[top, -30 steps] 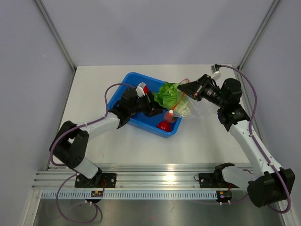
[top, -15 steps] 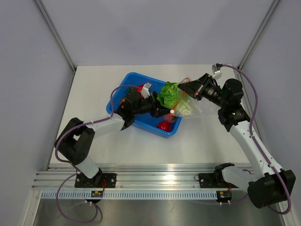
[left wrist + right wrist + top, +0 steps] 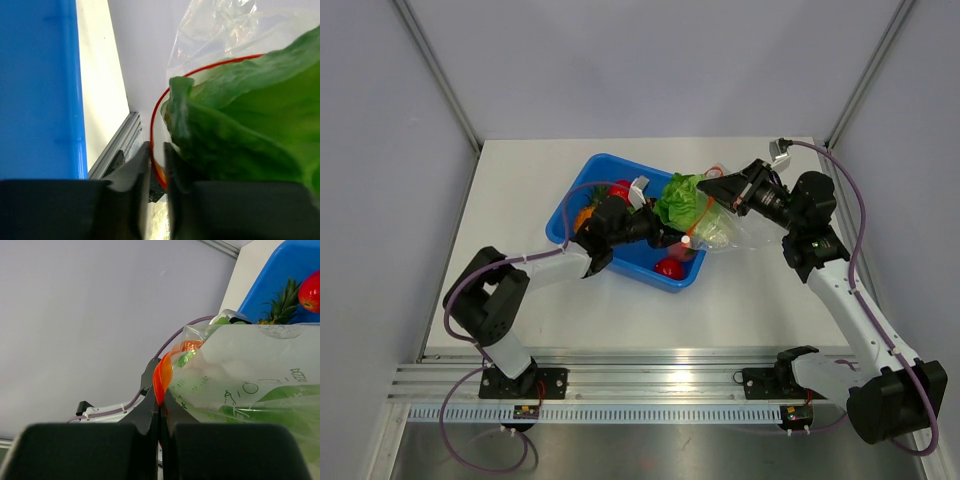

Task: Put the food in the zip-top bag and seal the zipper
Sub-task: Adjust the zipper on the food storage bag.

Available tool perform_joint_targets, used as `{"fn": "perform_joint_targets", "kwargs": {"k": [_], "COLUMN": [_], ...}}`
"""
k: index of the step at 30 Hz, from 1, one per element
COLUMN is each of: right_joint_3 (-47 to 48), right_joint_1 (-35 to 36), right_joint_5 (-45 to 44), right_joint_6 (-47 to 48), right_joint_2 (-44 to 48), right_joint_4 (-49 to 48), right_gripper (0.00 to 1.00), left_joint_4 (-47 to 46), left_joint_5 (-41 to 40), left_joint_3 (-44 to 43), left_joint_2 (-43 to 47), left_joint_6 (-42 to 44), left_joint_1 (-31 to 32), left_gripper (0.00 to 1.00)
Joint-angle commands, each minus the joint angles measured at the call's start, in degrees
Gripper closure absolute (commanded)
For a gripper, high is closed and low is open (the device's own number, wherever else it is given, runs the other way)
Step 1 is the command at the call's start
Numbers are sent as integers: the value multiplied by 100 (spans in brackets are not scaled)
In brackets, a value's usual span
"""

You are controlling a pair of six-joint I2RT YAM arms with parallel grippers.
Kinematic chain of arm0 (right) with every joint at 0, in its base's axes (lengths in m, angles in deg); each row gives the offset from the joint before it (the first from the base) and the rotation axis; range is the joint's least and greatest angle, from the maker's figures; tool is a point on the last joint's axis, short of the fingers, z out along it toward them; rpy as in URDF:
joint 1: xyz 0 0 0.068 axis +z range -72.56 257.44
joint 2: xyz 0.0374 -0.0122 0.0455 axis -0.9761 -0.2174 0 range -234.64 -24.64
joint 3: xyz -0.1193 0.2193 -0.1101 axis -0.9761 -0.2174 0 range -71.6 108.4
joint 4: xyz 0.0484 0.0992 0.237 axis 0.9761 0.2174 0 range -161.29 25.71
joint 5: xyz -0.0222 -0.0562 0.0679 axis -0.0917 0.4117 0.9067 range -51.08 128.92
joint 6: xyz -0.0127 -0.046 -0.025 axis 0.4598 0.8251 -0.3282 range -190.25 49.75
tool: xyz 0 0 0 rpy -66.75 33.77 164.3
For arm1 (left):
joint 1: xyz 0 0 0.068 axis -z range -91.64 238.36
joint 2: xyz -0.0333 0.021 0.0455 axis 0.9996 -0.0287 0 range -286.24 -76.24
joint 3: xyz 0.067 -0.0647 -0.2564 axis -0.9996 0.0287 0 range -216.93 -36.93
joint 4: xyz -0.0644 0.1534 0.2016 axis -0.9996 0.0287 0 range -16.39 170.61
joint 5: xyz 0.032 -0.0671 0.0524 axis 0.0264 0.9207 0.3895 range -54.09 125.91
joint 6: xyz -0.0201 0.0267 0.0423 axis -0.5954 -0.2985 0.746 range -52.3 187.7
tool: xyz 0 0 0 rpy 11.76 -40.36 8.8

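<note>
The clear zip-top bag [image 3: 728,228] hangs off the blue tub's right side, with the green cabbage [image 3: 680,200] in its open mouth. My right gripper [image 3: 716,187] is shut on the upper mouth edge; in its wrist view [image 3: 160,399] the orange-red zipper [image 3: 161,376] is pinched between the jaws. My left gripper [image 3: 678,238] is at the lower mouth edge; in its wrist view [image 3: 157,147] the jaws stand a narrow gap apart with the zipper [image 3: 159,172] between them, and the cabbage [image 3: 240,135] is just right. A pineapple [image 3: 280,307] and a red fruit [image 3: 670,267] lie in the tub.
The blue tub [image 3: 570,212] stands mid-table, under my left arm. Another red fruit [image 3: 618,190] lies at its near right corner. The aluminium rail [image 3: 650,382] runs along the near edge, and grey walls close in the left, the right and the back.
My left gripper has moved right, from over the tub to the bag's lower mouth edge. My right gripper has held the bag almost still.
</note>
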Motion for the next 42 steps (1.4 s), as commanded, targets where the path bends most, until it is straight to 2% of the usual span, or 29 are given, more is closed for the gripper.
{"fn": "perform_joint_targets", "kwargs": {"k": [1,2,4,5,6,10,11,18,21,25,30,33,36,42], "right_joint_3": [-14,-14,65,152,388,1040,1145,1507,1506,1691,2069,1921,1586,1805], "right_joint_1": [-18,-18,-18,-9,-18,-18,-18,-18,-18,-18,-18,-18,-18,-9], "right_joint_5": [135,126,21,-49,-163,-1320,-1525,-3397,-3811,-3846,-4760,-4306,-4321,-3945], "right_joint_6": [-57,12,188,554,793,1962,2304,3274,3292,3343,3643,3608,3581,3468], "right_joint_2": [162,179,232,258,276,373,434,873,962,1277,1129,1242,1331,944], "right_joint_4": [-400,-278,55,718,1221,3384,4023,5899,6191,6131,6780,6580,6403,6465], "right_gripper": [100,100,100,100,100,100,100,100,100,100,100,100,100,100], "left_joint_4": [-487,-337,380,733,1493,3218,3406,4857,5175,5517,5982,6176,6159,6747], "left_joint_5": [70,70,0,-35,-175,-492,-493,-799,-853,-1239,-1828,-1943,-1969,-1916], "left_joint_3": [-227,-244,-314,-480,-586,-1350,-1456,-2388,-2775,-3135,-3425,-3733,-3900,-4980], "left_joint_2": [54,106,316,413,501,766,757,363,160,203,388,405,301,-560], "left_joint_6": [-36,130,429,630,1094,2221,2371,3732,3980,4262,4631,4781,4842,4939], "left_joint_1": [-6,-24,-77,-94,-112,-103,-94,317,572,776,767,784,898,1425], "left_gripper": [92,100,100,100,100,100,100,100,100,100,100,100,100,100]}}
